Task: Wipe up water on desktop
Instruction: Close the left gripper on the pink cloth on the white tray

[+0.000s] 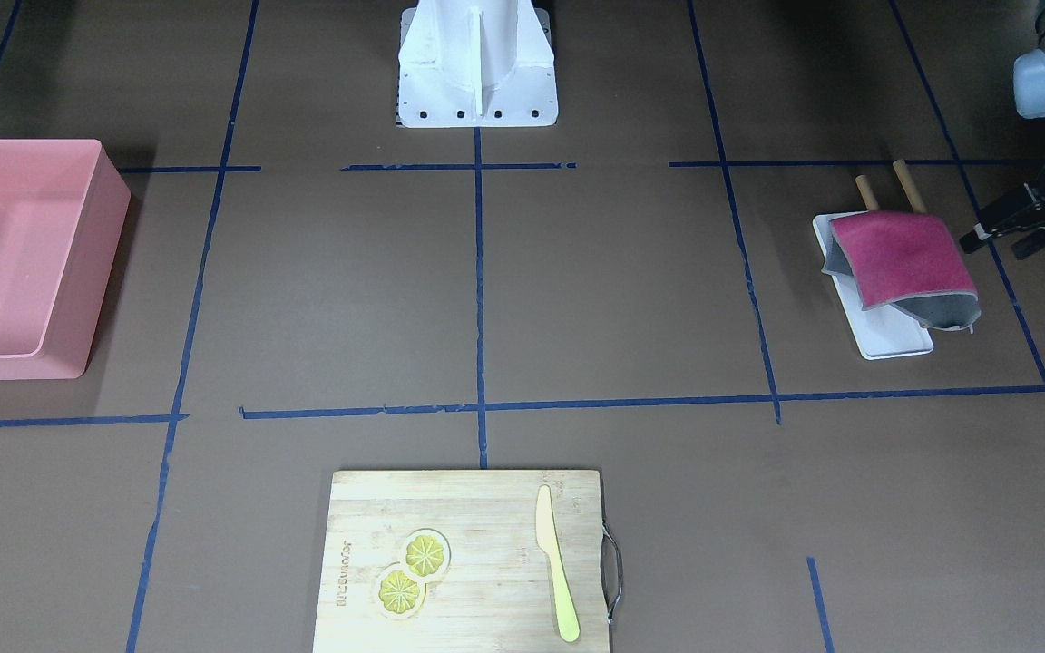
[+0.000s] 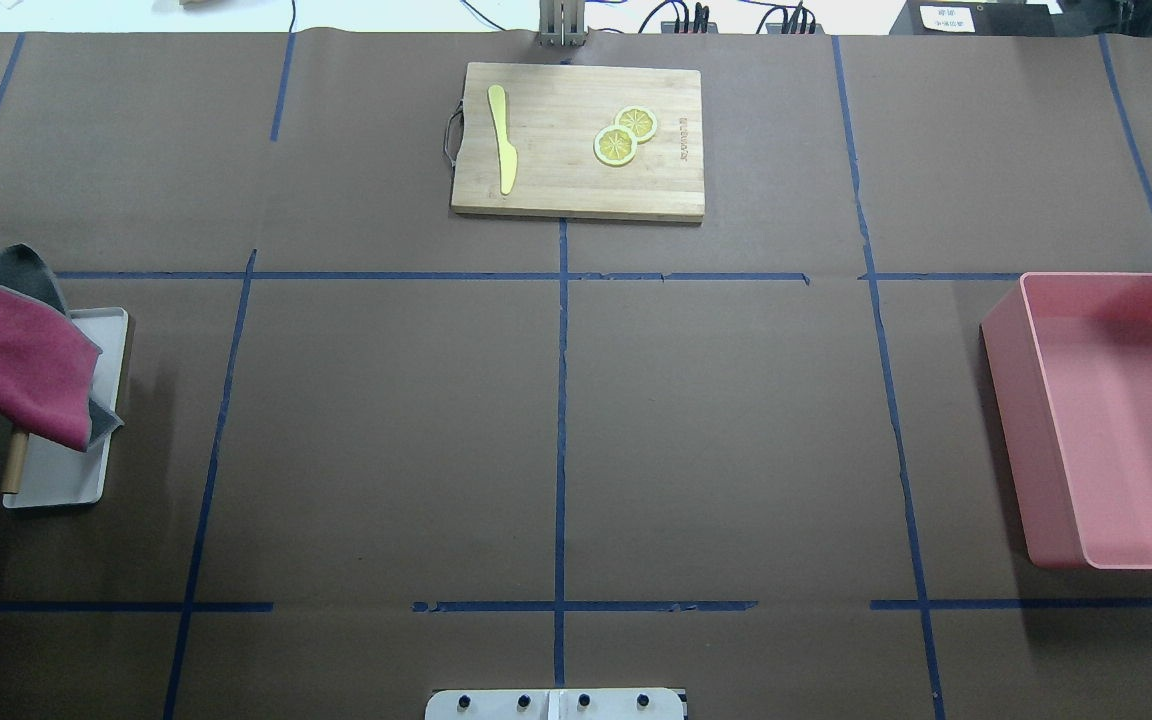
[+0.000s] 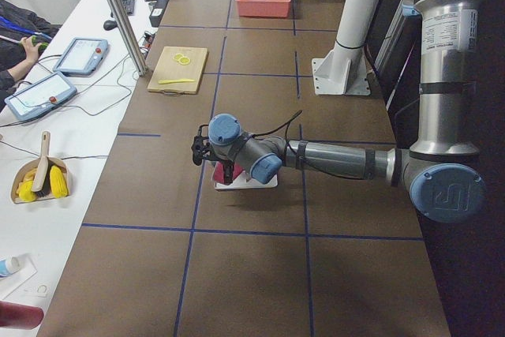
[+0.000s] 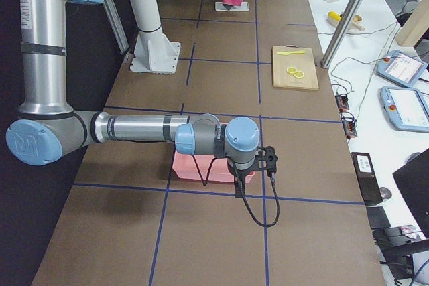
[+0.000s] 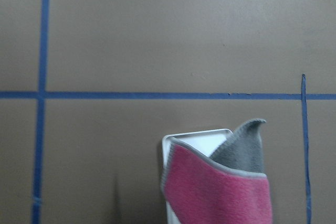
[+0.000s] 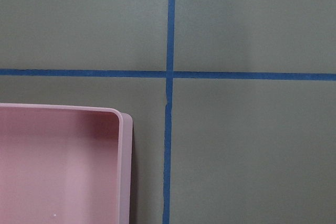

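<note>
Bench (image 2: pixel 736 420): brown, gridded with blue tape, spreading all round the white tray (image 2: pixel 56 480).
Cloth (image 2: pixel 21 365): red and grey, draped over the tray on two wooden pegs (image 1: pixel 909 185).
Left pincer (image 1: pixel 997 247): just beside the tray, jaws apart, nothing in them.
Right pincer (image 4: pixel 269 162): well apart from the tray, over the pink bin (image 2: pixel 1016 430); its jaws apart.

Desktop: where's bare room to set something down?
Free: the whole middle of the desktop, bordered by the cutting board, the pink bin, the white tray and the robot base. Crowded only at the tray, under the red cloth, with the left gripper beside it.
</note>
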`<state>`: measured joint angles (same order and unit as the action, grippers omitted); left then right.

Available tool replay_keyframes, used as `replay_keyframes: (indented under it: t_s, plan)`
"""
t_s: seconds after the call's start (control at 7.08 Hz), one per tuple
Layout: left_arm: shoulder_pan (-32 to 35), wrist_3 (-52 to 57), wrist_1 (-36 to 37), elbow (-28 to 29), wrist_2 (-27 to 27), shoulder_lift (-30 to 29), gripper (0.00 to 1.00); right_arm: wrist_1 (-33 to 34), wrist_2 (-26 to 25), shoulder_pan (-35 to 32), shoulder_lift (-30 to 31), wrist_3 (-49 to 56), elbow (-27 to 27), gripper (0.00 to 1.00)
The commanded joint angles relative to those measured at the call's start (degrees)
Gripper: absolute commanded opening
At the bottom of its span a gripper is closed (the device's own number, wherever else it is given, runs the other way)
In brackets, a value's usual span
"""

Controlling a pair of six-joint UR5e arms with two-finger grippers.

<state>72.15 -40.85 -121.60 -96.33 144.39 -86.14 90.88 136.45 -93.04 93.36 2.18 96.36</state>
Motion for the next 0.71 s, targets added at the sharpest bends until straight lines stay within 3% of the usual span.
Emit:
replay_keyframes:
  t_s: [0.0, 0.28, 0.56]
  plan:
    - [-1.23, -1.61, -0.57, 0.01, 0.1, 0.01, 0.89, 0.0, 0.14, -0.04, 0.07, 0.01, 0.23, 1.0]
    - [-2.45, -1.69, -0.57, 0.09, 0.01, -0.34, 0.85, 0.0, 0.14, -0.04, 0.07, 0.01, 0.31, 1.0]
    - [-2.46, -1.52, -0.57, 0.09, 0.19, -0.52, 0.71, 0.0, 0.14, -0.04, 0.07, 0.01, 0.31, 1.0]
